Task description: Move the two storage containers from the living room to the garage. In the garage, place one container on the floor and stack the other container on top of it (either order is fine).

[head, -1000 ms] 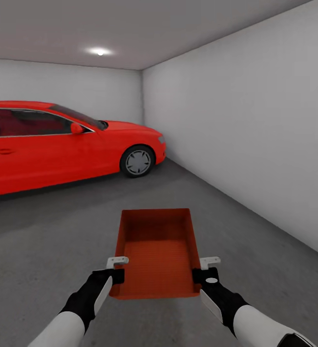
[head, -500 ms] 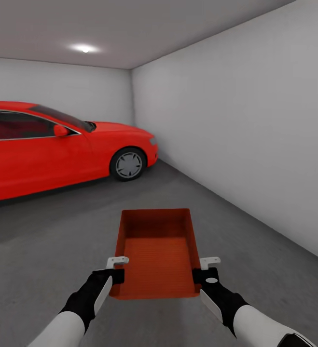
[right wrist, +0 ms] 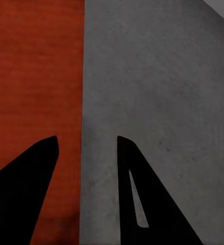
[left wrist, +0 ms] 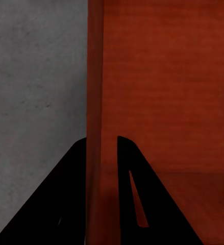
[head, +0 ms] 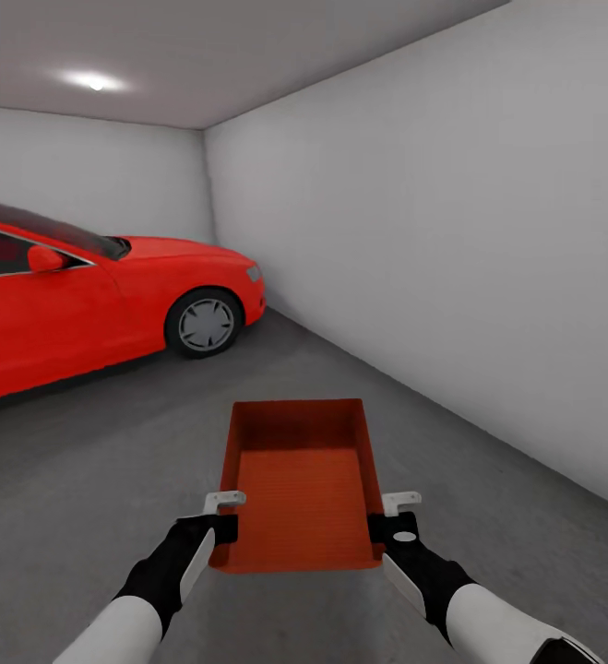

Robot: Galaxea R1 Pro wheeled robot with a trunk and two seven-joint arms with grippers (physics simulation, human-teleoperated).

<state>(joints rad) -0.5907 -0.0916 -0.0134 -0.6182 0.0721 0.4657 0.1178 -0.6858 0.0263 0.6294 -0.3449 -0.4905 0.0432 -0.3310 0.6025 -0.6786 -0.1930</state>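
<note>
Your view has swung right, sliding the red car [head: 91, 304] leftward, while the red-orange lidless plastic storage container [head: 299, 484] stays clamped at each side wall by your left end effector [head: 222, 515] and right end effector [head: 391, 516] above the garage's dark grey concrete floor [head: 82, 461], ready for a set-down spot.

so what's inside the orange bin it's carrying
Nothing shows inside the storage container: just its bare ribbed bottom. The near wall hides a thin strip at the front. Grey floor lies beneath it.

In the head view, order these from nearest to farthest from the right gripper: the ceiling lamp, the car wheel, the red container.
1. Storage container, held between right gripper and left gripper.
2. Car wheel, ahead on the left.
3. Ceiling lamp, far upper left.
</note>
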